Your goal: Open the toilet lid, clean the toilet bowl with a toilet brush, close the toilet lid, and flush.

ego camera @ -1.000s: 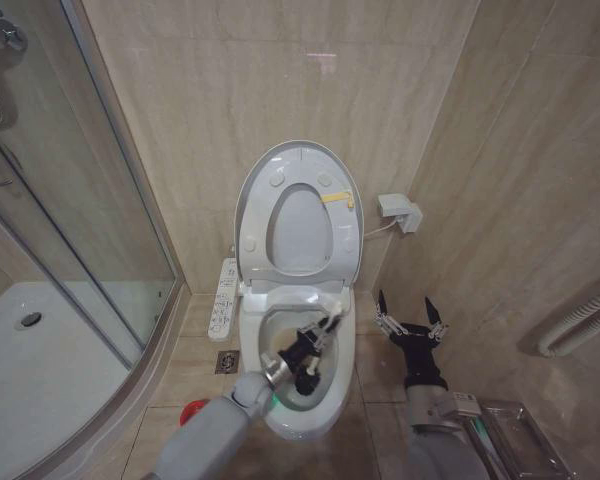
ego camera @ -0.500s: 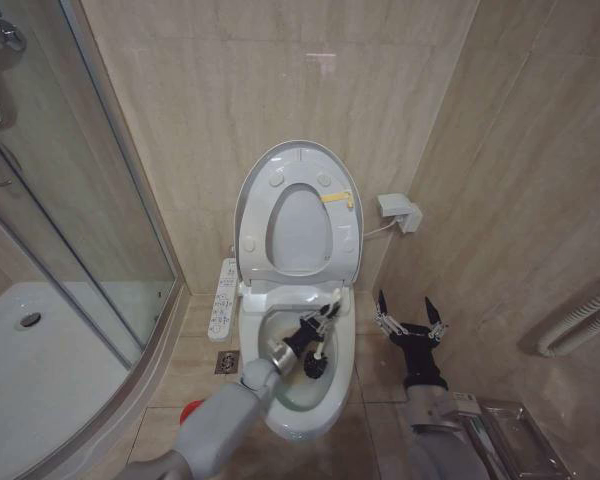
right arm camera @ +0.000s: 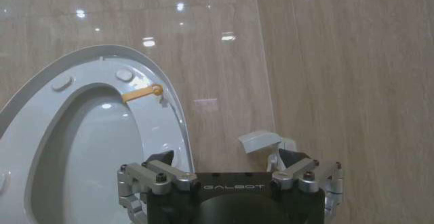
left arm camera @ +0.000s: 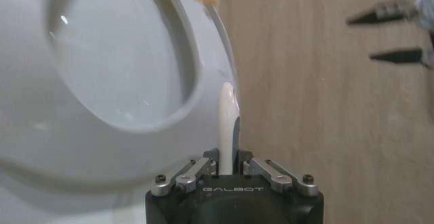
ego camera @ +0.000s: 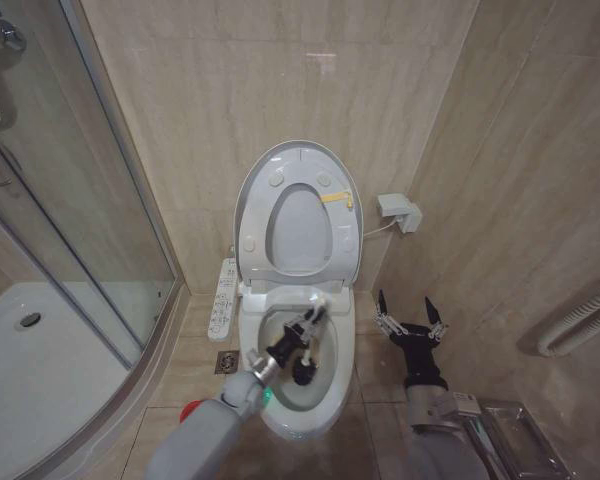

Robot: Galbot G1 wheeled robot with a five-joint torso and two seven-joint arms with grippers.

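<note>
While the glossy white plastic oval toilet lid (ego camera: 298, 160) stands raised behind it, we log the left gripper (ego camera: 302, 330) clamped on the slim white toilet brush (left arm camera: 227, 127), dark bristle head below inside the white ceramic toilet bowl (ego camera: 342, 350). Our head and wrist views record the handle between the closed jaws. Right gripper (ego camera: 408, 318) hangs alongside, spread, empty.

Grey arms, black wrists marked GALBOT, silver-linked tools

The tiled floor (ego camera: 370, 375) carries the toilet bowl (ego camera: 342, 375) and perhaps a red holder (ego camera: 192, 409).
</note>
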